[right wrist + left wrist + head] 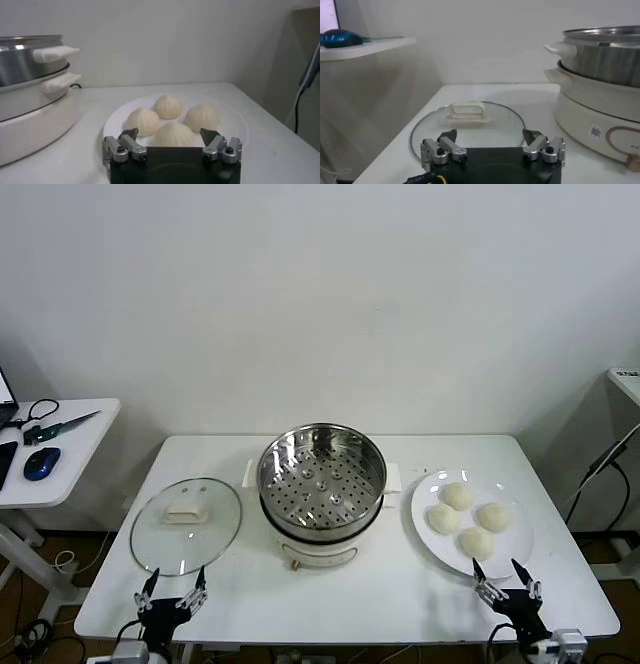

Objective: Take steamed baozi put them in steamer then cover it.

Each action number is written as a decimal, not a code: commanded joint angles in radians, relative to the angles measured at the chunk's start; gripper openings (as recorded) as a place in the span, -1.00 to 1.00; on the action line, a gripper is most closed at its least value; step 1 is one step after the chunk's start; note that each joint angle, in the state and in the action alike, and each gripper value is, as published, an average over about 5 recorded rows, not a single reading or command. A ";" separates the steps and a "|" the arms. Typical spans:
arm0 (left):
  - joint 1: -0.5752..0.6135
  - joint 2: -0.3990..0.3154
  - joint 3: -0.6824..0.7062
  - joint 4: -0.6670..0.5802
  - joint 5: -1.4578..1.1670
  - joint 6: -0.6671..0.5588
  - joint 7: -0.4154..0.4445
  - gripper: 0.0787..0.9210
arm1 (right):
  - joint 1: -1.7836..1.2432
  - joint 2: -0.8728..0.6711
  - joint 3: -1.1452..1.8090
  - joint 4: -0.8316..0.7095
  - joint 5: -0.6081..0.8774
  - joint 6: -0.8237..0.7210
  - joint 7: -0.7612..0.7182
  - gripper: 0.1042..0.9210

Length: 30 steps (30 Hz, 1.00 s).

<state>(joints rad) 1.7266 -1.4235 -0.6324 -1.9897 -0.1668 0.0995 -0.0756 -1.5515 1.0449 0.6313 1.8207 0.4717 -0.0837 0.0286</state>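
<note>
White table against a plain wall — the steamer stands mid-table, uncovered. Four steamed baozi lie on a plate toward its right edge. Left gripper and right gripper hover at the front edge — both spread wide, empty.

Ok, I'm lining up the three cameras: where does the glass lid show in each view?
Head view: glass lid lies flat on the table's left side, beside the steamer.
Left wrist view: lid just beyond the open left gripper.
Right wrist view: not in it.
Shared landmark: the steamer.
</note>
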 commanded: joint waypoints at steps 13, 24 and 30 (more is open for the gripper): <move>-0.010 0.004 0.022 0.000 0.002 -0.021 0.000 0.77 | 1.312 -0.663 -0.941 -0.505 -0.261 -0.132 -0.805 0.76; -0.013 -0.009 0.027 -0.004 0.012 -0.027 0.003 0.77 | 1.927 -0.556 -1.656 -0.769 -0.460 0.191 -1.277 0.76; -0.019 -0.012 0.026 0.010 0.017 -0.033 0.004 0.77 | 2.024 -0.478 -1.866 -0.756 -0.320 0.113 -1.269 0.76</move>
<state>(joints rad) 1.7121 -1.4322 -0.6067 -1.9909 -0.1530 0.0714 -0.0723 0.1019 0.5413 -0.7563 1.1863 0.1304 -0.0116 -1.0154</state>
